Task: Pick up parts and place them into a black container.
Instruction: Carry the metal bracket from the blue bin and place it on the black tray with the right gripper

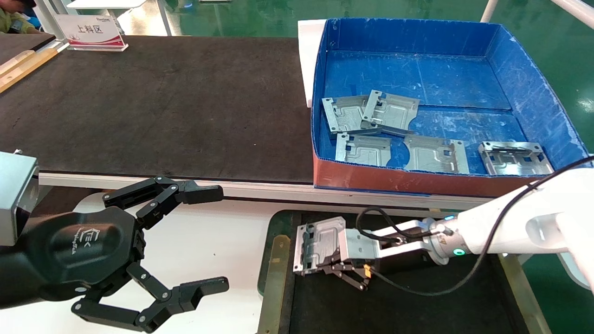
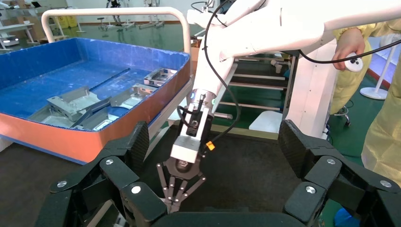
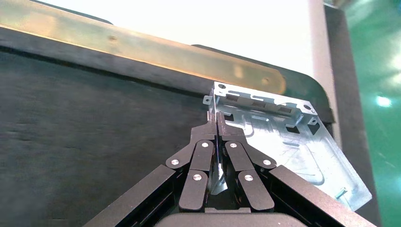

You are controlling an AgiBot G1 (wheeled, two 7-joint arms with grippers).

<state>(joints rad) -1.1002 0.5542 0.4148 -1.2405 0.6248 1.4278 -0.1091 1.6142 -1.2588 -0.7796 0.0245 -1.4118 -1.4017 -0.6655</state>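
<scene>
My right gripper (image 1: 306, 270) (image 3: 216, 119) is shut on the edge of one silver-grey part (image 1: 320, 242) (image 3: 288, 151). It holds the part tilted just above the black container (image 1: 267, 253) (image 3: 94, 118), at the left end near the brass strip (image 1: 274, 278) (image 3: 142, 49). The left wrist view shows the right gripper (image 2: 177, 201) low over the tray's black floor. Several more parts (image 1: 371, 113) lie loose in the blue box (image 1: 408, 37). My left gripper (image 1: 220, 239) (image 2: 215, 142) hangs open and holds nothing at the lower left, over the white surface beside the tray.
The blue box with its red-brown front (image 2: 94, 137) sits on the long black mat table (image 1: 162, 102), just behind the tray. A white sign (image 1: 90, 31) stands at the far left. A person in yellow (image 2: 378, 104) stands beyond my right arm.
</scene>
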